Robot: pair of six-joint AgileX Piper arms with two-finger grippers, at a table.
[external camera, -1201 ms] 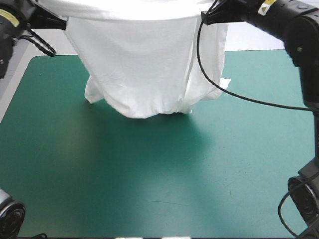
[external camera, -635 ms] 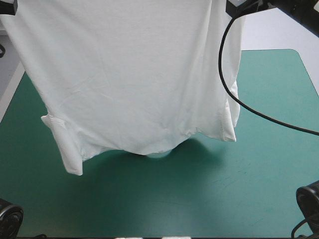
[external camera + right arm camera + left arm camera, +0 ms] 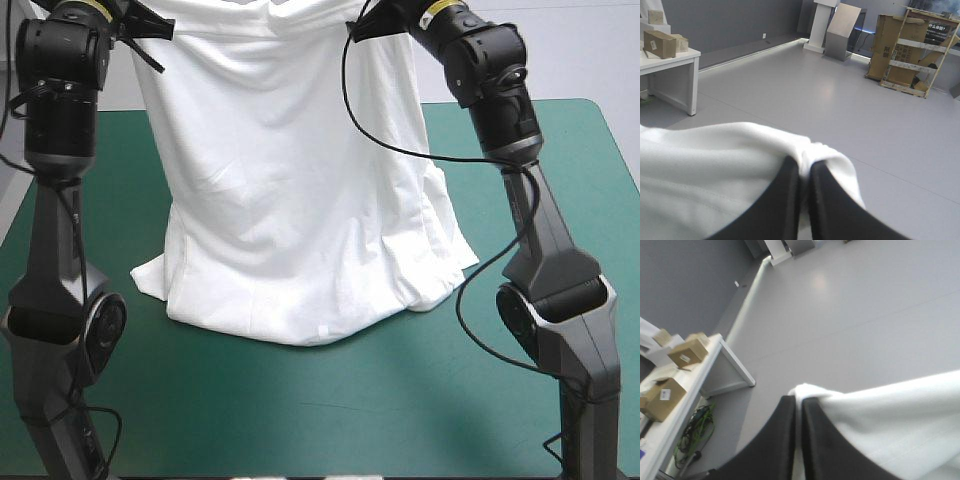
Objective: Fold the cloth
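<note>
**Hanging the T-shirt high by two pinched corners**

Starting on the left: the left gripper [image 3: 799, 401] is raised high toward the far edge of the teal-green cover [image 3: 300, 410]. Its black fingers [image 3: 777, 445] are pressed almost together with a tuck of white fabric caught between them, so that's one top corner held.

Across the middle, the T-shirt [image 3: 290, 200] drapes down like a curtain between the arms. Its lower part is bunched and resting on the cover around the centre. My read is that the arms hold it up and apart so its weight pulls the creases out. Then it can be laid flat for folding, a step not yet done.

Over to the right, the right gripper [image 3: 804, 167] mirrors its partner, fingers all but closed on the other top corner, with fabric squeezed in the gap.

Now the blind spots. The hanging sheet hides the cover behind it and whatever lies tucked under the bottom heap. Hem or shoulders in the grip? I can't tell. A flap pokes out low on the left, possibly a sleeve. The top edge sits right at the high view's upper border, partly cut off.
</note>
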